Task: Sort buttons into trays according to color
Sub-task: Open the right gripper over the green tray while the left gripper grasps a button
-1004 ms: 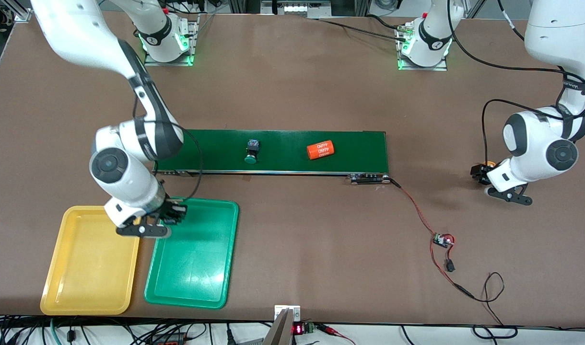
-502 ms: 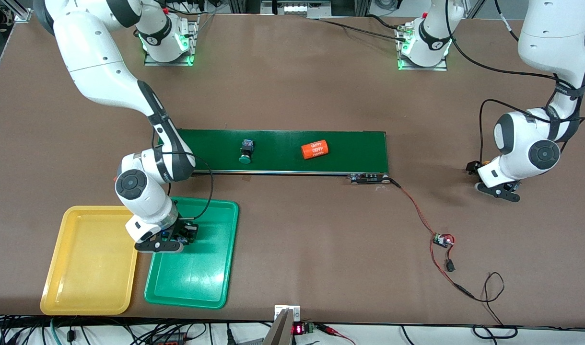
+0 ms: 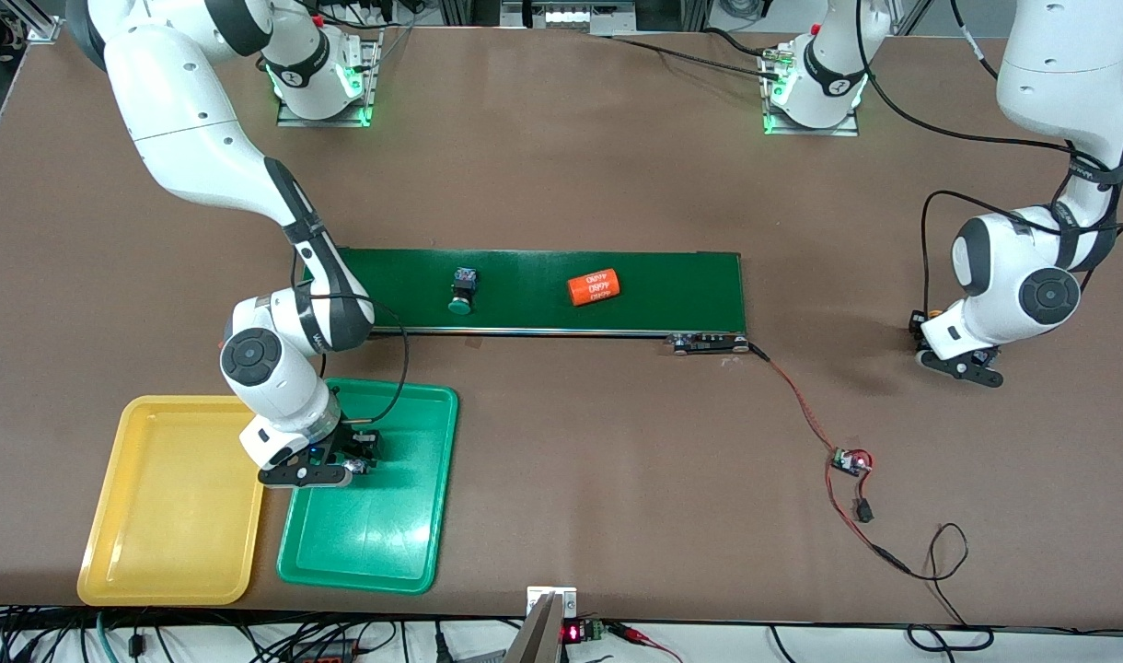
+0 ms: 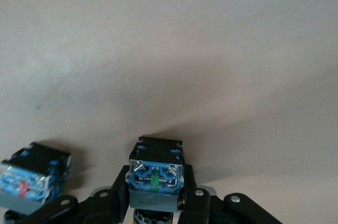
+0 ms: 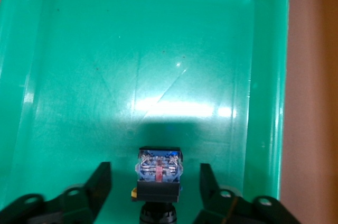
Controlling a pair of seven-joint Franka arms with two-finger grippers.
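Note:
My right gripper [image 3: 345,460] is low in the green tray [image 3: 377,543], open. A black button [image 5: 158,174] stands on the tray floor between its fingers [image 5: 100,184], just released; its cap is hidden. The gripper [image 5: 154,176] straddles it. The yellow tray [image 3: 170,516] lies beside the green one. A green-capped button [image 3: 461,289] lies on the dark green belt [image 3: 672,290]. My left gripper [image 3: 950,354] is low over the table at the left arm's end, shut on a black button [image 4: 156,174] with an orange edge. Another button [image 4: 33,179] lies beside it.
An orange cylinder with printed text [image 3: 594,287] lies on the belt. A red wire runs from the belt's end to a small circuit board [image 3: 849,460] and a black cable loop [image 3: 948,552] nearer the front camera.
My right gripper moved from the green tray's rim down into the tray, and its fingers now stand apart from the button. The belt's button and cylinder shifted toward the right arm's end. My left gripper moved down and a little sideways.

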